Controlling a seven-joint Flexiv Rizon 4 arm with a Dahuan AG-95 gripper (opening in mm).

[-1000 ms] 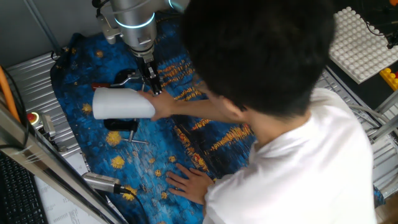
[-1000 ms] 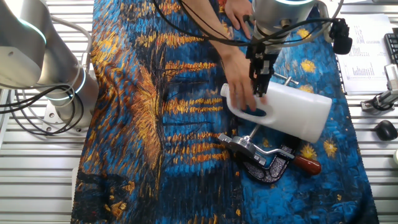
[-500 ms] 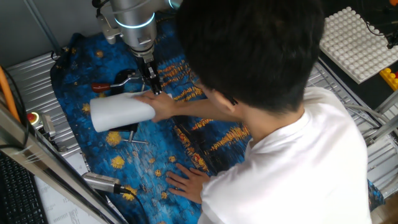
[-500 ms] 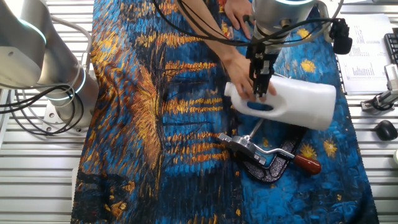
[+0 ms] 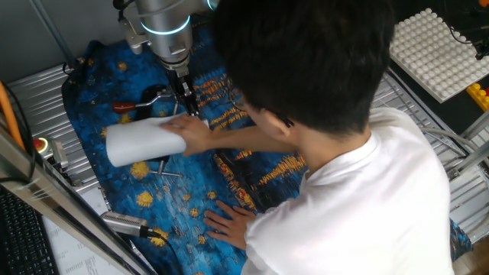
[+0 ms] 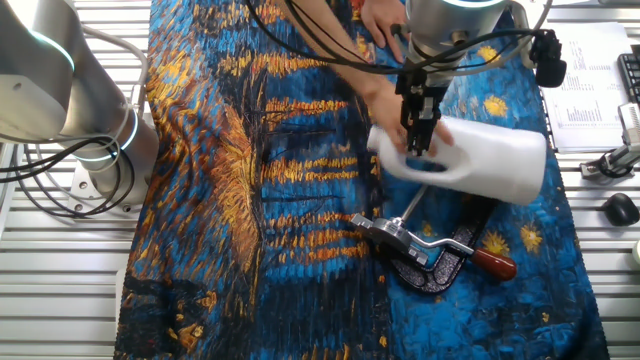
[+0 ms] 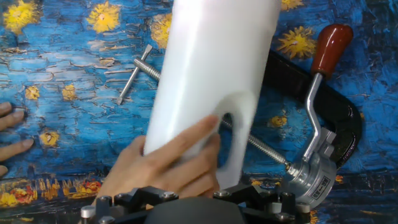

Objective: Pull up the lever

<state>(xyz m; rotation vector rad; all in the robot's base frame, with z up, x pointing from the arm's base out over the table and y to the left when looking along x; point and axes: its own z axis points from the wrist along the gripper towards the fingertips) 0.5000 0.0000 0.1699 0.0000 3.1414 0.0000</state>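
Lever (image 7: 316, 93) lay flat beside black clamp base (image 7: 341, 121), red tip (image 6: 494, 264) outward. Person's hand (image 7: 163, 163) held white jug (image 6: 470, 158) across the approach. Gripper (image 6: 417, 125) hovered above jug, holding nothing; opening not discernible. Advisable: wait for jug clearance, then grasp near tip.

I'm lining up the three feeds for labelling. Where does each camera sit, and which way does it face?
One fixed view: high at the person's left side, looking across past them at the arm, jug and cloth.
The other fixed view: high opposite the person, looking down on the clamp; robot base at left, gripper at top.
Hand view: on the wrist, looking down at jug, hand and lever.
All three share the jug.
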